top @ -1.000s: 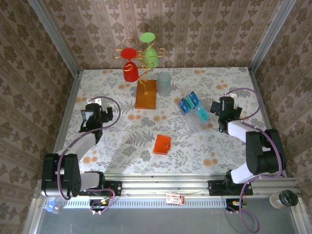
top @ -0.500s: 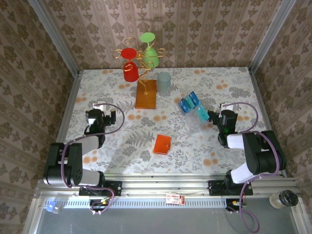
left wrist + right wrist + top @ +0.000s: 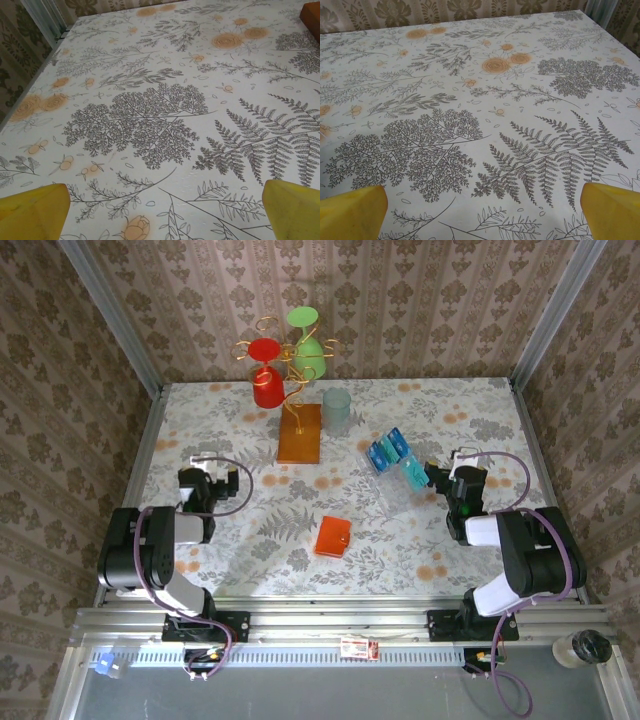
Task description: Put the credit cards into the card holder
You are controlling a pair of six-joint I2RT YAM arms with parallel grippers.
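The left hand and right hand gape apart; the credit cards lie upper right of the card holder.

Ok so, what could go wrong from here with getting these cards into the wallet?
1. The credit cards sit in a staggered row in a clear tray; the open right gripper beside them may grab several or scatter them.
2. The card holder looks closed and lies flat, so it may slide when opened.
3. The pale glass behind the cards could get knocked.
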